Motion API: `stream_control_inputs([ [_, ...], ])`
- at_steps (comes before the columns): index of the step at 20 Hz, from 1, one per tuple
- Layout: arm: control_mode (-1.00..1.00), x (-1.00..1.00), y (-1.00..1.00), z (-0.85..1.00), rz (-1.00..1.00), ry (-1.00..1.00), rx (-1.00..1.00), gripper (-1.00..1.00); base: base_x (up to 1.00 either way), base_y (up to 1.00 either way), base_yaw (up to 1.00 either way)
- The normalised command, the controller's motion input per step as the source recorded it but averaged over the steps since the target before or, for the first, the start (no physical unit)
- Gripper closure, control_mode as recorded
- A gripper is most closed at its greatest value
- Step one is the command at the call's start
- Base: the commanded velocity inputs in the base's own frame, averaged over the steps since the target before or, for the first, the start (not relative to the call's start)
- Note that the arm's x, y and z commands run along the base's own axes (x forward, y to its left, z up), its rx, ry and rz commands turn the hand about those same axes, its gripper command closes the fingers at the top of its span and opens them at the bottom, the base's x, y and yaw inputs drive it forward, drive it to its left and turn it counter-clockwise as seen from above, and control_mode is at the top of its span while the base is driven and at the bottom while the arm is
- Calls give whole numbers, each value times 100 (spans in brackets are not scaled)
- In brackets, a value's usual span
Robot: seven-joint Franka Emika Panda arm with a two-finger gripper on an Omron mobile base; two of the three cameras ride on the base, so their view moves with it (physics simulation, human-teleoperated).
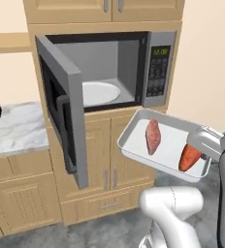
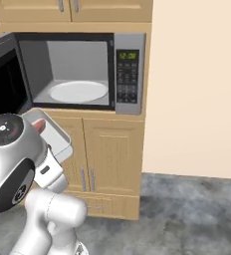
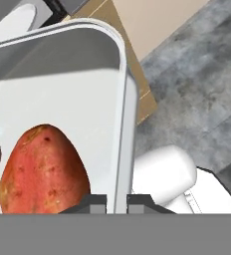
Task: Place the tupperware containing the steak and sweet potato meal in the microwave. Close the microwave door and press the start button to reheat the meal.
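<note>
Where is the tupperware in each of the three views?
Left base view: the tupperware is held in the air right of centre, below the open microwave, with the steak and sweet potato inside.
Right base view: its corner peeks out at left, behind the arm, below the microwave.
Hand view: it spans the left half, rim between the pincer tips.
Shared landmark: the microwave's white plate.

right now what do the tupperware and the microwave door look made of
Tupperware: seemingly opaque metal, whitish inside, with a smooth silvery-grey rim; the thin rim has rounded corners. Microwave door: apparently brushed silver-grey metal frame around a dark glossy window, likely glass.
</note>
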Motion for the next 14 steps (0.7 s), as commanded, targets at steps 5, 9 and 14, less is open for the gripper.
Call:
stream_control_inputs([
  [5,100,0,0,0,0,0,0,100,46,-18,39],
  [9,100,0,0,0,0,0,0,100,46,-52,26],
  [14,100,0,0,0,0,0,0,100,42,-58,19],
])
